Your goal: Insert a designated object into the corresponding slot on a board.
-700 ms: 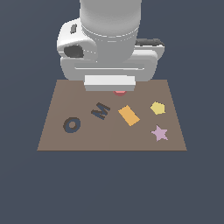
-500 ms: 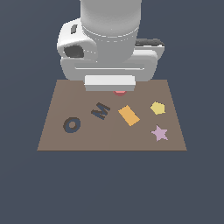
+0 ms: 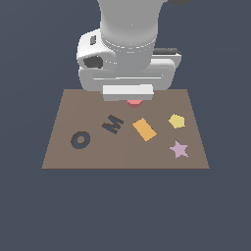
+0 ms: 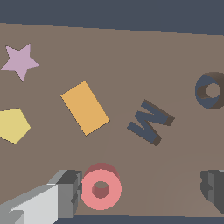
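Evidently the claw (image 4: 142, 192) hangs open with one finger just beside the salmon-red ring (image 4: 101, 187), which lies at the board's (image 3: 63, 152) twelve-o'clock edge, well apart from the O-shaped slot (image 3: 80, 139).

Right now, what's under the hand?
The salmon ring piece lies flat on the board between the open fingers. In the exterior view the hand covers most of it.
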You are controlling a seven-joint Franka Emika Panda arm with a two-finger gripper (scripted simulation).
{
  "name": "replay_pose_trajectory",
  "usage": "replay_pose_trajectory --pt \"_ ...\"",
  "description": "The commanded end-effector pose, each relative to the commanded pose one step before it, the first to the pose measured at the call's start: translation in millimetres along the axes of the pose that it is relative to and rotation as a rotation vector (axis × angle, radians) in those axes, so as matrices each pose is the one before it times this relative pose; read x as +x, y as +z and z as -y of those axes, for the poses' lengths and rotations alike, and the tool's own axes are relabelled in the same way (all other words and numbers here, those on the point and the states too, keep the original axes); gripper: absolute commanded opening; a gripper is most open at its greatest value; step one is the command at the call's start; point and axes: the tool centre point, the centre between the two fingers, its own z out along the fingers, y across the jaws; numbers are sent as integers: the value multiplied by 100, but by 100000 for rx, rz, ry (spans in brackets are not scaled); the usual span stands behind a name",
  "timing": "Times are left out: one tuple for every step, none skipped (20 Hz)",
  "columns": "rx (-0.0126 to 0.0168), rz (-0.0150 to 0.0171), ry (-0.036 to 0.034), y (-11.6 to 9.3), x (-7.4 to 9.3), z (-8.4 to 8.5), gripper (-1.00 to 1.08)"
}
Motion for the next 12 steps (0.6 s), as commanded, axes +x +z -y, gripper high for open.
replay_pose_trajectory --pt "283 -276 -917 1049 -893 479 100" --pt "134 -163 -424 487 -409 221 100" --pt "143 -174 -452 523 -436 236 100" --pt "155 -187 -487 556 -464 254 100" --pt "157 -188 -490 570 -473 256 100" --pt "151 -181 -470 545 -451 245 100" --pt "145 -174 -452 521 -428 235 100" --pt "138 -165 -430 499 -403 224 100" --pt "131 -156 -407 475 -377 212 100" --pt "123 -146 -381 448 -349 198 100" --pt "114 -135 -352 416 -321 183 100" --pt "106 -125 -327 380 -293 170 100"
